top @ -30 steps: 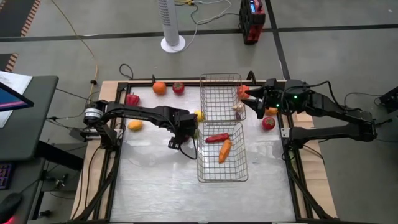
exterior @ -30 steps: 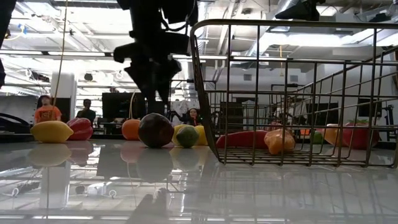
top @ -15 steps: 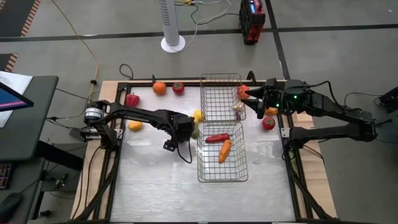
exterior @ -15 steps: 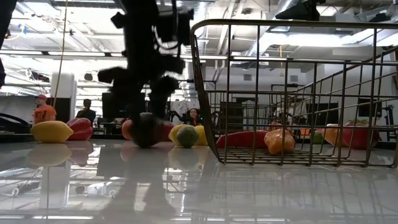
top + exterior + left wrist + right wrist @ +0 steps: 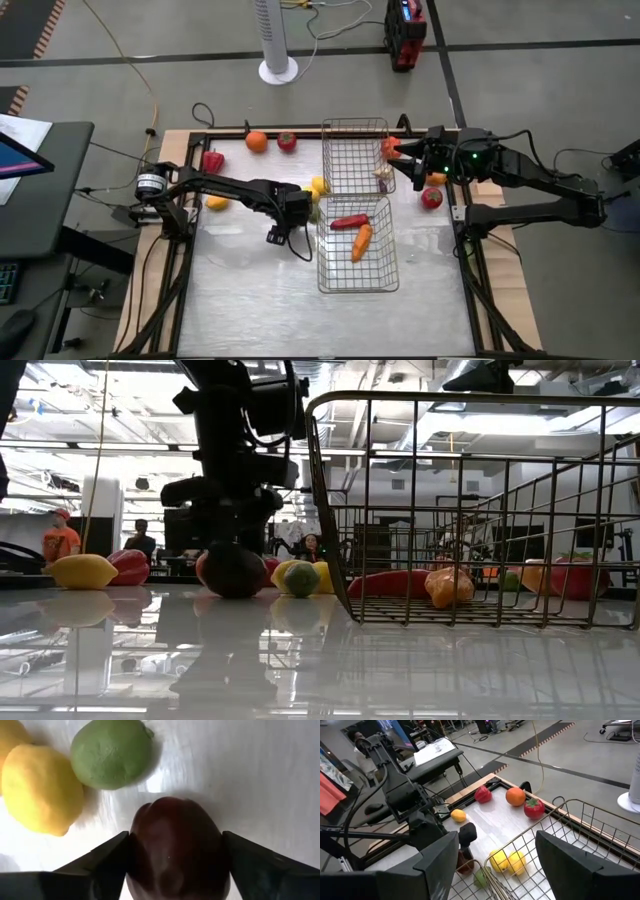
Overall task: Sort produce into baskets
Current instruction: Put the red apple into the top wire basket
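Observation:
A dark red apple (image 5: 175, 845) sits on the white table, just left of the near basket (image 5: 357, 262). My left gripper (image 5: 176, 836) is down over it and closing on it; in the high view the gripper (image 5: 290, 212) hides the fruit. A lime (image 5: 111, 752) and a lemon (image 5: 40, 787) lie right beside the apple. A red pepper (image 5: 348, 221) and a carrot (image 5: 361, 241) lie in the near basket. The far basket (image 5: 352, 135) holds garlic (image 5: 383, 178). My right gripper (image 5: 400, 155) hangs open over the far basket's right side, holding nothing. My left gripper has the apple's two opposite sides (image 5: 137, 852) between its two fingers. The fingers come from above, pointing steeply down. The apple's underside (image 5: 232, 592) rests on the table, with the fingers (image 5: 200, 520) standing over it.
An orange (image 5: 257, 141), a tomato (image 5: 287, 141), a red pepper (image 5: 212, 159) and a lemon (image 5: 217, 201) lie on the table's far left. A red fruit (image 5: 431, 198) and an orange one (image 5: 437, 179) lie right of the baskets. Bare tabletop spreads toward the near edge.
My left gripper has come down over the dark red apple. Its fingers are now closing in on the fruit's sides. The apple stays on the table. My right gripper has kept still.

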Tool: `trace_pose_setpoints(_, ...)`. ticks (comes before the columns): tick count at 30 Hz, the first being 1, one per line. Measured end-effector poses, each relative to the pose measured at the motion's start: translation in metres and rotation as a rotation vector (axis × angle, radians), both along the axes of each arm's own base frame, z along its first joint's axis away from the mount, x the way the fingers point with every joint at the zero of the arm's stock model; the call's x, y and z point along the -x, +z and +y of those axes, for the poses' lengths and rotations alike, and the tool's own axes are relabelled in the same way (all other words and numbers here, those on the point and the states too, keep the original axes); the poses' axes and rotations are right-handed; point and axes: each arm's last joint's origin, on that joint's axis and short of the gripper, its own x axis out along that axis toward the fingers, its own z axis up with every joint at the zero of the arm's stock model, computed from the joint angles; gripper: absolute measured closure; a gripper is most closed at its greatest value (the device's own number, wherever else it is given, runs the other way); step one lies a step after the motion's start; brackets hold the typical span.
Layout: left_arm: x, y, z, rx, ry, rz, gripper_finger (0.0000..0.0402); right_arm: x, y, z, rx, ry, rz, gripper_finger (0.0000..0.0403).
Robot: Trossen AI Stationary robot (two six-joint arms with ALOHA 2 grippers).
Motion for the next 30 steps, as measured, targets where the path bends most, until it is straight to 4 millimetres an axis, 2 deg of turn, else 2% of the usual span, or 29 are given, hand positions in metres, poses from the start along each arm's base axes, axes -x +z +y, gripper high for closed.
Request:
trace_pose_setpoints(3, -0.003, 0.010, 0.002, -0.028, 0.053, -0.004, 0.0151, 0.000, 0.000, 0.000, 0.000, 0.000, 0.000, 0.0112)
trace_pose_setpoints(8, -0.011, 0.037, 0.011, -0.065, 0.131, -0.022, 0.0154, 0.000, 0.000, 0.000, 0.000, 0.000, -0.001, 0.0112)
trace_pose_setpoints(17, -0.024, 0.093, 0.051, -0.213, 0.304, -0.164, 0.0154, 0.000, 0.000, 0.000, 0.000, 0.000, -0.003, 0.0112)
trace_pose_setpoints(21, -0.036, 0.111, 0.069, -0.241, 0.469, -0.378, 0.0154, 0.000, 0.000, 0.000, 0.000, 0.000, -0.003, 0.0112)
trace_pose_setpoints(24, -0.046, 0.122, 0.081, -0.142, 0.595, -0.588, 0.0154, 0.000, 0.000, 0.000, 0.000, 0.000, -0.003, 0.0112)
trace_pose_setpoints(27, -0.055, 0.132, 0.089, -0.005, 0.630, -0.779, 0.0154, 0.000, 0.000, 0.000, 0.000, 0.001, -0.003, 0.0112)
trace_pose_setpoints(30, -0.061, 0.134, 0.093, 0.056, 0.625, -0.907, 0.0154, 0.000, 0.000, 0.000, 0.000, 0.001, -0.003, 0.0112)
